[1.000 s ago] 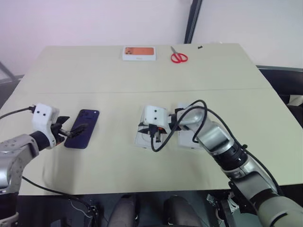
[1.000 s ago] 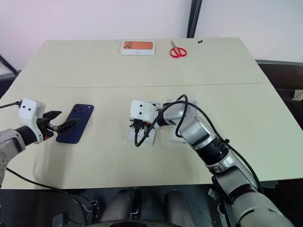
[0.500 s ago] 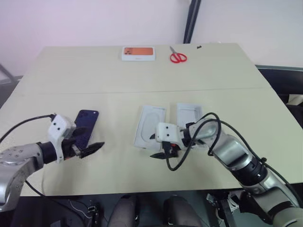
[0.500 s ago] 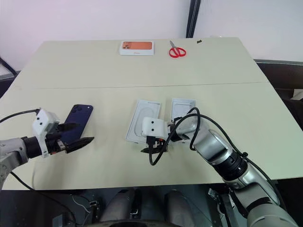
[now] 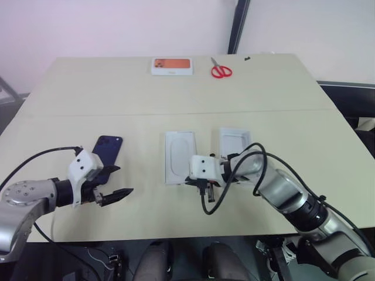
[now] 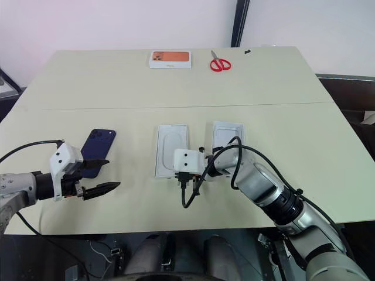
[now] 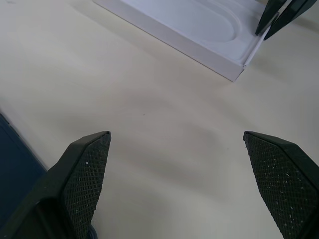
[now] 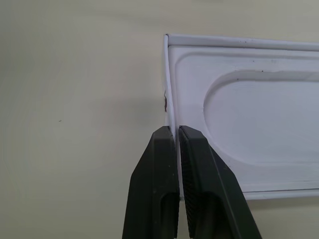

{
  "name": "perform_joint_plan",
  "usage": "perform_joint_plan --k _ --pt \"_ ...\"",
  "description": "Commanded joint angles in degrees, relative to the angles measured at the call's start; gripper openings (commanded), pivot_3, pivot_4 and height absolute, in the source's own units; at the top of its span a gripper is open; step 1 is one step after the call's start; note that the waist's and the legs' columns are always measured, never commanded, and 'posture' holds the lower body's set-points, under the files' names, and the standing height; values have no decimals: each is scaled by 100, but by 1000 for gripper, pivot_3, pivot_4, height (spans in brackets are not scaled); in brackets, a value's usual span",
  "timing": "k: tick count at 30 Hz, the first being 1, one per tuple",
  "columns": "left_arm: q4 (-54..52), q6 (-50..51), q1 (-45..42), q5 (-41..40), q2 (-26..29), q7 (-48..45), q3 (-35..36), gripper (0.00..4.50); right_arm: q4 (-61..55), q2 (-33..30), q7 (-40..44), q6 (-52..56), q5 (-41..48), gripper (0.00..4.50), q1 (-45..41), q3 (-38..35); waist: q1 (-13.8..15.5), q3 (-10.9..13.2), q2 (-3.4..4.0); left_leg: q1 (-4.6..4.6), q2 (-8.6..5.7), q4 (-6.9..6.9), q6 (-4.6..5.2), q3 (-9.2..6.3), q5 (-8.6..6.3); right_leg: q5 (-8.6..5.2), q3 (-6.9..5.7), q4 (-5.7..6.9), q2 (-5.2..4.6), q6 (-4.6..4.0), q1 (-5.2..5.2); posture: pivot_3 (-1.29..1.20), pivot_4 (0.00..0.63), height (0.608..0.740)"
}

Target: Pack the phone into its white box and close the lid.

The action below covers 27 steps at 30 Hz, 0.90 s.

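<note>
The dark blue phone (image 5: 108,153) lies flat on the table at the left, camera cluster at its far end. Just on its near right side, my left gripper (image 5: 125,180) hovers open and empty. At the centre sits the white box (image 5: 179,157), with a white insert with an oval recess lying in it. My right gripper (image 8: 174,128) is shut on the thin rim at the box's near right corner. The lid (image 5: 234,141) rests open side up to the right of the box.
A white box with orange print (image 5: 171,65) and red scissors (image 5: 221,71) lie at the far edge of the table. A black cable (image 5: 206,202) loops from my right wrist back to the arm.
My right gripper came down to the box's near corner and shut on its rim; the box turned straighter and slid left. My left gripper swung from the phone's left to its near right side.
</note>
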Motion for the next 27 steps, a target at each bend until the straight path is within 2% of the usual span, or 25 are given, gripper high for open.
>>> perform_joint_plan --k 1,14,18,19,20,24,27 --pt "-79 -90 19 21 20 -3 47 4500 -139 -94 175 -308 78 56 -52 -93 1 0 0 0 0 0 1 0 -1 0 0 0 0 0 0 0 150 740" --pt "-19 -138 19 87 -70 67 69 4500 -399 -172 312 104 363 56 64 -213 9 0 0 0 0 1 7 0 -4 0 0 0 0 0 1 0 150 740" --pt "-6 -142 7 95 -100 93 86 4500 -392 -117 262 53 461 1483 54 -291 6 0 0 0 0 1 7 0 -4 0 0 0 0 0 1 0 150 740" --pt "0 -144 13 90 -110 106 120 4500 -384 -83 234 23 510 2084 40 -347 6 0 0 0 0 1 7 0 -4 0 0 0 0 0 1 0 150 740" --pt "15 -138 17 67 -126 129 193 4500 -387 -26 231 22 641 2503 5 -473 5 0 0 0 0 1 7 0 -4 0 -1 0 0 0 1 0 150 740" --pt "227 35 -178 -155 -251 344 561 4500 -220 303 202 207 1185 2503 -304 -985 3 0 0 0 0 1 8 0 -4 0 -1 1 0 0 1 0 150 740" --pt "695 454 -500 -396 -454 895 1077 4500 275 770 -215 202 1064 2503 -713 -996 -5 0 0 2 0 2 8 -1 -5 0 -2 4 1 0 0 0 150 740"
